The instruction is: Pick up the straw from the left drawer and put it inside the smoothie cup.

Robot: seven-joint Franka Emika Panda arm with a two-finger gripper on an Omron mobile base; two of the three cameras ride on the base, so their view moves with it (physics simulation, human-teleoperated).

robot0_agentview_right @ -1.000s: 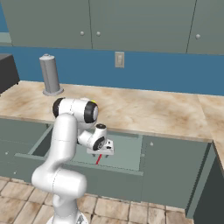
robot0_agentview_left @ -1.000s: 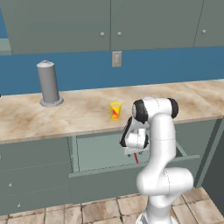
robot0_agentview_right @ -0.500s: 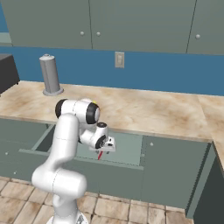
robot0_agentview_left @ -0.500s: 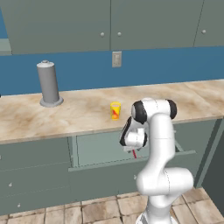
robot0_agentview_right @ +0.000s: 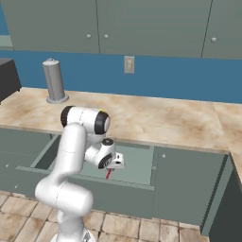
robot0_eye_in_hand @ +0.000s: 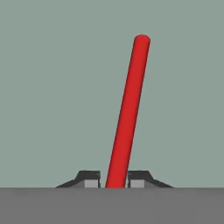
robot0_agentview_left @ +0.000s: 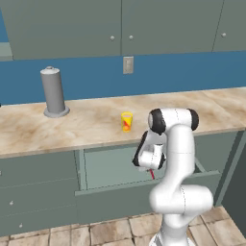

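In the hand view the red straw point(robot0_eye_in_hand: 127, 111) runs up from between my two fingertips, which press against its lower end; my gripper point(robot0_eye_in_hand: 114, 180) is shut on it over the flat grey-green drawer floor. From the left base view my gripper point(robot0_agentview_left: 151, 169) reaches down into the open left drawer point(robot0_agentview_left: 115, 166), with a short bit of the straw point(robot0_agentview_left: 152, 174) sticking out below the hand. The right base view has the same: gripper point(robot0_agentview_right: 113, 166) low in the drawer point(robot0_agentview_right: 137, 165), straw point(robot0_agentview_right: 109, 174) poking out under it. The yellow smoothie cup point(robot0_agentview_left: 126, 121) stands upright on the counter behind the arm.
A tall grey cylinder point(robot0_agentview_left: 53, 92) on a round base stands at the counter's left rear. The marble counter point(robot0_agentview_right: 165, 120) runs above the drawer. A wall outlet point(robot0_agentview_left: 128, 65) sits on the blue backsplash. A dark appliance point(robot0_agentview_right: 8, 78) is at the far left of the right base view.
The fingers have closed onto the straw. The hand has stayed low in the drawer, almost in the same spot.
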